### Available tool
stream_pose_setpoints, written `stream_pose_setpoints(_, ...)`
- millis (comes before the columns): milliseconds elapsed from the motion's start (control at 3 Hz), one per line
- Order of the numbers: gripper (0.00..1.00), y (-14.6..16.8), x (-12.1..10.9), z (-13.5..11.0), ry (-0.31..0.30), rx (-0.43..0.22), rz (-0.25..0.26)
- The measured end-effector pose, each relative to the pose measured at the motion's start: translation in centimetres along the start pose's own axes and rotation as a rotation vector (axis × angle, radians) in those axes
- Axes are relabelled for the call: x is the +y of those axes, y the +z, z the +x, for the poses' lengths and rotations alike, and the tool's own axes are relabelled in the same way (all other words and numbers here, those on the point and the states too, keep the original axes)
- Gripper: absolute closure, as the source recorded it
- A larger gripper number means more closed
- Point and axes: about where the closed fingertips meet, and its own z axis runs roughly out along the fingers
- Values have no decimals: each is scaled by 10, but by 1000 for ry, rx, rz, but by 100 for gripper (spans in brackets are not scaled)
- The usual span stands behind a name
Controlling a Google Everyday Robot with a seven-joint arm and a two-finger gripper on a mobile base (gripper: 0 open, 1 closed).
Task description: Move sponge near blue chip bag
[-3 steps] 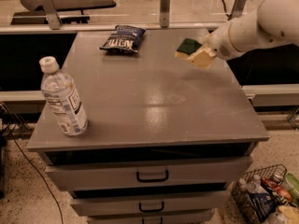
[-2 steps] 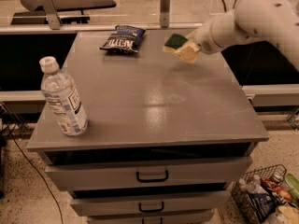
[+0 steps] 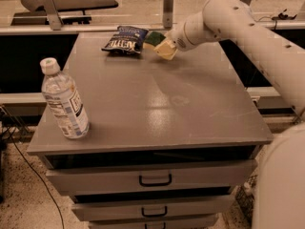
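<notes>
The gripper (image 3: 163,46) hangs near the far edge of the counter (image 3: 157,104), clamped on the sponge (image 3: 153,38), just right of the blue chip bag (image 3: 125,38); drifting further left could shove the bag; releasing from this height could bounce the sponge away.

Grey cabinet (image 3: 157,104) with three drawers (image 3: 155,179) on speckled floor (image 3: 24,202); pale rail (image 3: 95,29) and dark panels (image 3: 28,61) behind. Gripper (image 3: 164,47) over cabinet's far edge.

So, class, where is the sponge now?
In the camera view, the sponge is held in the gripper at the table's far side, just right of the chip bag.
</notes>
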Motion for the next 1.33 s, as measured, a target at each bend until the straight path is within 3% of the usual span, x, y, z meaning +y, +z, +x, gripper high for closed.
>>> stream_pose_setpoints(333, 100, 28, 4, 10, 26, 32, -14)
stream_pose_setpoints(667, 82, 45, 3, 19, 56, 64, -8)
stream_pose_setpoints(1333, 37, 56, 3, 19, 70, 70, -9)
